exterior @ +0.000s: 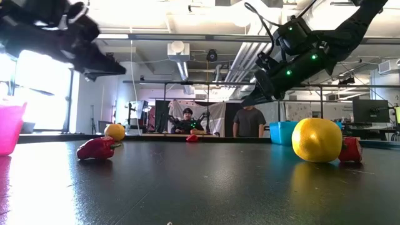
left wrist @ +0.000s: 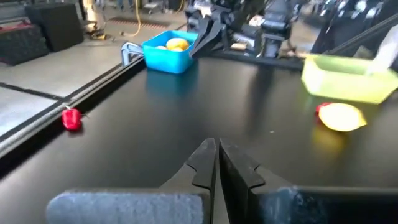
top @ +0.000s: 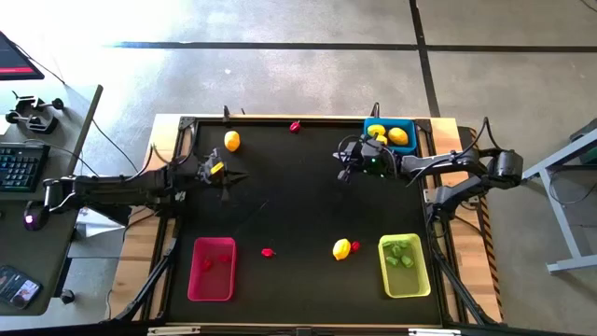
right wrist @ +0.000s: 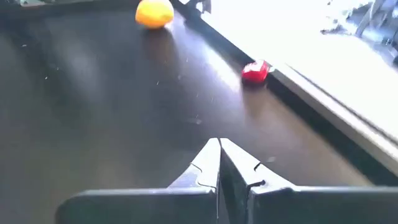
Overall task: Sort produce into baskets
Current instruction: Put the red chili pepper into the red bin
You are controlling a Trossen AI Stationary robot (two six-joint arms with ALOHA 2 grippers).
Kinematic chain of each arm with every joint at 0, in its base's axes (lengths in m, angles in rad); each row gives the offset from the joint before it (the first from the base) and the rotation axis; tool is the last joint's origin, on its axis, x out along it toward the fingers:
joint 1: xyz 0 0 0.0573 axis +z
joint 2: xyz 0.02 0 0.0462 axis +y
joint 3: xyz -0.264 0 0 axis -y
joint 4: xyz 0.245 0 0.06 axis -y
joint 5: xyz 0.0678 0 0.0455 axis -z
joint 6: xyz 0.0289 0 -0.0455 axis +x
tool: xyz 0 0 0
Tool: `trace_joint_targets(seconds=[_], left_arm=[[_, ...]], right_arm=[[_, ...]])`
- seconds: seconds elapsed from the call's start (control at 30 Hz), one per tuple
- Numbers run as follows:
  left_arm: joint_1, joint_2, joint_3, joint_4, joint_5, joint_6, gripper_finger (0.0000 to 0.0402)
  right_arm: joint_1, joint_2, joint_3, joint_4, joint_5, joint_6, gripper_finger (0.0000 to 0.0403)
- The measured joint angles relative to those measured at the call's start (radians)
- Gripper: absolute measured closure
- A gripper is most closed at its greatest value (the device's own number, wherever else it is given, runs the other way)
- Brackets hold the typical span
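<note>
My left gripper (top: 239, 178) (left wrist: 217, 155) hangs shut and empty above the mat's far left part, pointing toward the right. My right gripper (top: 341, 168) (right wrist: 219, 155) is also shut and empty, just left of the blue basket (top: 390, 135), which holds yellow lemons (left wrist: 177, 43). The pink basket (top: 212, 269) at the near left holds red bits. The yellow-green basket (top: 404, 264) at the near right holds green bits. Loose on the mat lie a lemon (top: 232, 141), a red bit (top: 295, 126) at the far edge, a red bit (top: 269, 252), and a lemon (top: 341, 249) with a red bit (top: 354, 246) beside it.
The black mat (top: 298, 205) has a raised frame along its far edge (right wrist: 323, 106). Its middle holds no objects. A desk with a keyboard (top: 20, 166) stands left of the table. Two people (exterior: 250, 122) stand in the room beyond.
</note>
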Motion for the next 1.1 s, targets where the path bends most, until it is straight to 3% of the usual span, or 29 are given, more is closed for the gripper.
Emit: trace_joint_targets(seconds=[0.63,0.83,0.93,1.1], left_arm=[[0.310,0.885,0.578,-0.016,0.062,0.288,0.0401],[0.372,1.109,0.785,-0.117,0.183,0.297,0.0401],[0.382,1.212,0.884,-0.153,0.157,0.306,0.0400],[0.382,1.353,1.023,-0.224,0.007,0.332,0.0373]], right_arm=[[-0.034,0.000,0.000,0.040,-0.003,-0.062,0.0403],[-0.034,0.000,0.000,0.028,-0.003,-0.069,0.0403],[-0.034,0.000,0.000,0.027,-0.003,-0.076,0.0403],[-0.034,0.000,0.000,0.023,-0.003,-0.076,0.0403]])
